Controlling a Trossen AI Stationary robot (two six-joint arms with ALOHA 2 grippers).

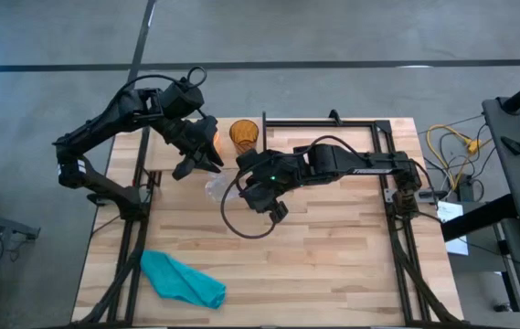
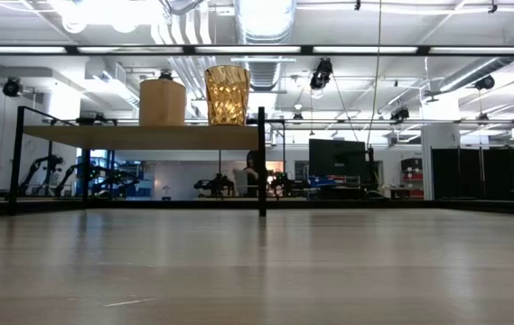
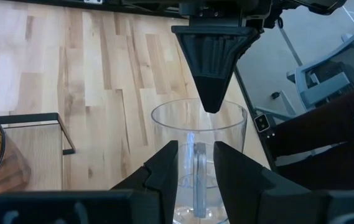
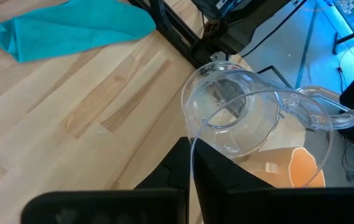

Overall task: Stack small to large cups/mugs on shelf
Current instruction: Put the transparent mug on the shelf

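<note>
The clear glass cup (image 3: 198, 134) hangs upright between my two grippers, near the table's middle (image 1: 217, 188). My right gripper (image 4: 192, 163) is shut on its rim. My left gripper (image 3: 195, 152) is open a little; its fingers stand on either side of the cup's handle (image 3: 195, 174), with a thin gap showing on each side. The orange mug (image 2: 162, 102) and the amber tumbler (image 2: 227, 94) stand side by side on the shelf (image 2: 139, 136). In the right wrist view the orange mug (image 4: 292, 171) shows below and beyond the glass cup. My right gripper pinches the glass cup's rim wall (image 4: 192, 140) on the side opposite the handle (image 4: 326, 112), one finger inside the cup and one outside. The fingers (image 3: 213, 93) come from above, pointing down. The cup hangs upright below them; what is under its base is hidden.
A teal cloth (image 1: 182, 279) lies crumpled near the table's near left corner. Black frame rods (image 1: 323, 122) edge the far side and both sides of the table. Bare planks lie across the near half. Cables and equipment sit off the right edge.
</note>
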